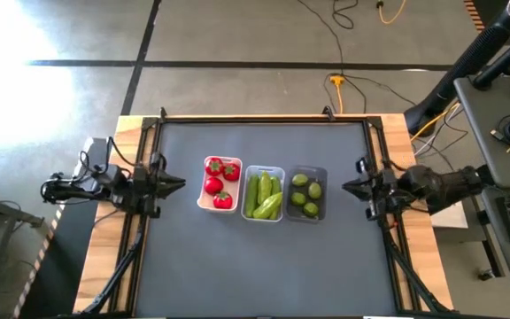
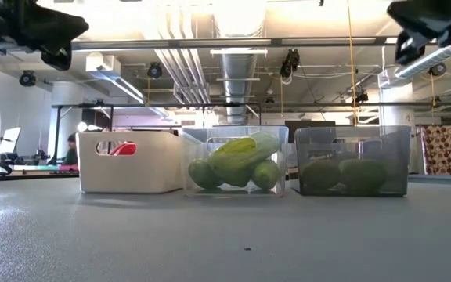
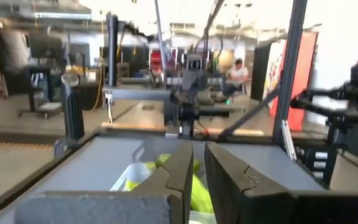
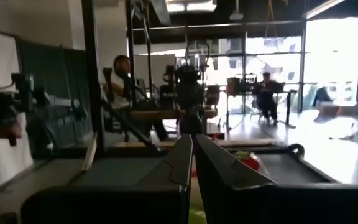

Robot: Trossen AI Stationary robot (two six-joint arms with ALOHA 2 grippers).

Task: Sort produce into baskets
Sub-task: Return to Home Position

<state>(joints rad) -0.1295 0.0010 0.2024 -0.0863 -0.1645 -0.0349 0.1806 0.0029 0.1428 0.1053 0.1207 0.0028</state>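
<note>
Three baskets stand side by side on the dark mat at mid-table. The white basket (image 1: 201,191) holds red tomatoes (image 1: 220,182). The clear basket (image 1: 246,197) holds green cucumbers (image 1: 265,197). The dark grey basket (image 1: 324,200) holds limes (image 1: 305,193). My left gripper (image 1: 181,184) hangs shut above the table's left edge and points toward the baskets. My right gripper (image 1: 345,186) hangs shut above the right edge, facing them from the other side. Both are well clear of the baskets and hold nothing. The wrist views show the shut fingers (image 3: 197,169) (image 4: 193,158).
The low view shows the white basket (image 2: 128,168), the clear basket (image 2: 237,160) and the grey basket (image 2: 351,160) in a row, with both arms high above. A black frame edges the mat (image 1: 264,266). People sit in the room beyond the table.
</note>
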